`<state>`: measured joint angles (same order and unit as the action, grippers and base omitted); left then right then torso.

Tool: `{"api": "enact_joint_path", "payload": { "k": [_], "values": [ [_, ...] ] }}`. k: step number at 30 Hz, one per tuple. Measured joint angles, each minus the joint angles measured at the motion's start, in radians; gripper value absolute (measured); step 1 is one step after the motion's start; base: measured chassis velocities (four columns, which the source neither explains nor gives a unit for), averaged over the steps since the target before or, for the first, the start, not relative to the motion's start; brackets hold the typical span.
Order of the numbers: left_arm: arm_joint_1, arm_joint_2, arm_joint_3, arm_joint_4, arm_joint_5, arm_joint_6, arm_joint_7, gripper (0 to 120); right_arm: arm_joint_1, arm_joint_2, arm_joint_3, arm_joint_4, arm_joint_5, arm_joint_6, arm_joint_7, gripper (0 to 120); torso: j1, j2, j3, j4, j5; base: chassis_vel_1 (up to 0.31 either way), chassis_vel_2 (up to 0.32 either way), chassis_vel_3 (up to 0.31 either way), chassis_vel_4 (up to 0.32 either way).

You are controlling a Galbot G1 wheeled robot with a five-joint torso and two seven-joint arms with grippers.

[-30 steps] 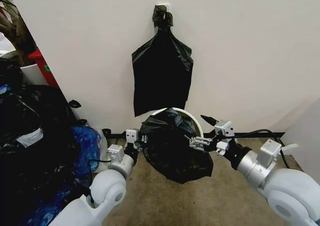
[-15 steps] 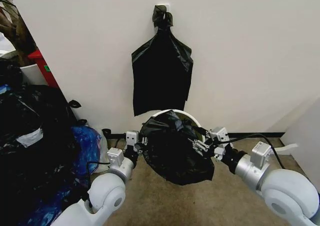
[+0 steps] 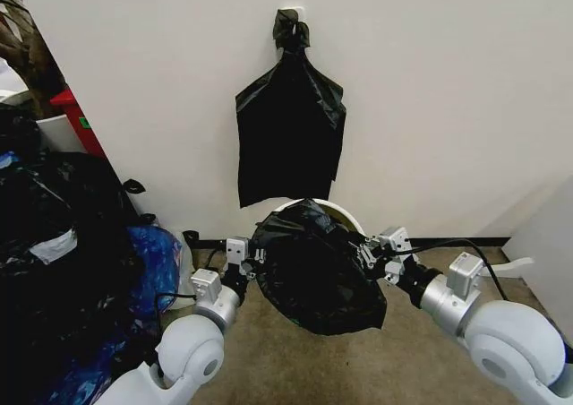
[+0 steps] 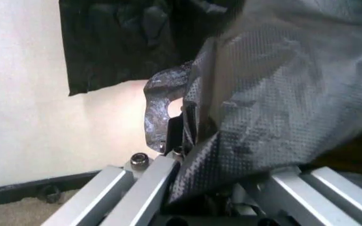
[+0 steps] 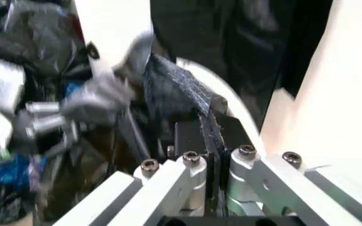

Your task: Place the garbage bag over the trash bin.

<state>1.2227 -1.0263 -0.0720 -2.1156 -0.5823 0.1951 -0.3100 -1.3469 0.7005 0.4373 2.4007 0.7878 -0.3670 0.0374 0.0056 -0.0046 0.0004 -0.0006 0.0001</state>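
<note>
**A:** what changed in the last second? The right pincer (image 3: 369,254) has closed, so now both pincers are clamped on the garbage bag (image 3: 315,266), one on each side.

**B:** yeah, and the bag still covers most of the trash bin (image 3: 345,213), so only the back rim peeks out. Looks like it's draped over the top, not pulled down yet. Can't see anything inside the bin.

My wrinkly, glossy black garbage bag (image 3: 315,266) hangs stretched between my two grippers, bulging and sagging in front of the trash bin (image 3: 347,217), a round white bucket whose rolled rim peeks out just behind the bag's upper edge, against the wall.
</note>
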Motion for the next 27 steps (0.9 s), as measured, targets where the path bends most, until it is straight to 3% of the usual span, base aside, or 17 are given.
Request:
{"api": "enact_joint_path", "payload": {
  "k": [6, 16, 23, 27],
  "values": [
    [0.008, -0.002, 0.004, 0.012, 0.027, -0.003, 0.019, 1, 0.03, -0.004, 0.016, 0.003, 0.022, 0.0, 0.015, 0, 0.0, 0.0, 0.0, 0.0, -0.0001, 0.0, 0.0, 0.0, 0.0],
    [0.058, 0.012, -0.007, -0.001, 0.078, -0.037, 0.116, 1, 0.148, -0.034, 0.023, -0.164, 0.052, 0.015, -0.051, 0, 0.0, 0.0, 0.0, 0.0001, 0.0002, 0.0, 0.0, 0.0, 0.0],
    [0.075, 0.006, -0.014, -0.011, 0.081, -0.077, 0.178, 1, 0.189, -0.041, -0.007, -0.339, -0.025, 0.072, -0.269, 0, 0.0, 0.0, 0.0, 0.0, 0.0002, 0.0, 0.0, 0.0, 0.0],
    [0.081, -0.001, -0.014, -0.011, 0.08, -0.099, 0.21, 1, 0.207, -0.039, -0.021, -0.456, -0.098, 0.154, -0.442, 0, 0.0, 0.0, 0.0, 0.0, 0.0003, 0.0, 0.0, 0.0, 0.0]
  ]
}}
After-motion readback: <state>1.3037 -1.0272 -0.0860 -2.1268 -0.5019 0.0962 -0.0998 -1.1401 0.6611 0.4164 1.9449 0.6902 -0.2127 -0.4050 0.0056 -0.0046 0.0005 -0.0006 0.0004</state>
